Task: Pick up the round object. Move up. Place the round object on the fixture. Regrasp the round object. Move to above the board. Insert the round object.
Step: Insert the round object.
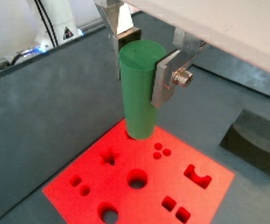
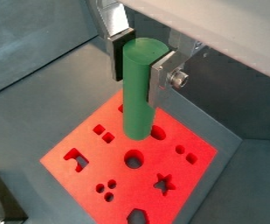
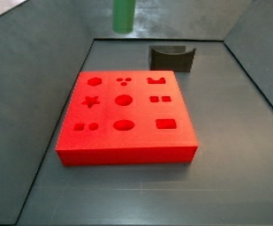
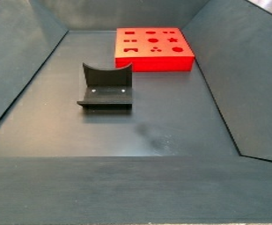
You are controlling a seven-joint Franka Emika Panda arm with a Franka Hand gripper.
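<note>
**Peg held upright above the board**

In both wrist views we see the end effector point(image 1: 147, 59) clamped on the round object point(image 1: 140, 92), its silver fingers point(image 1: 168, 77) pressing the upper part. The green peg hangs upright over the red board point(image 1: 213, 192), clear of its recesses. The fixture point(image 4: 105, 86) stands apart, empty.

Wrist cameras above board point(image 1: 137, 179)
</note>
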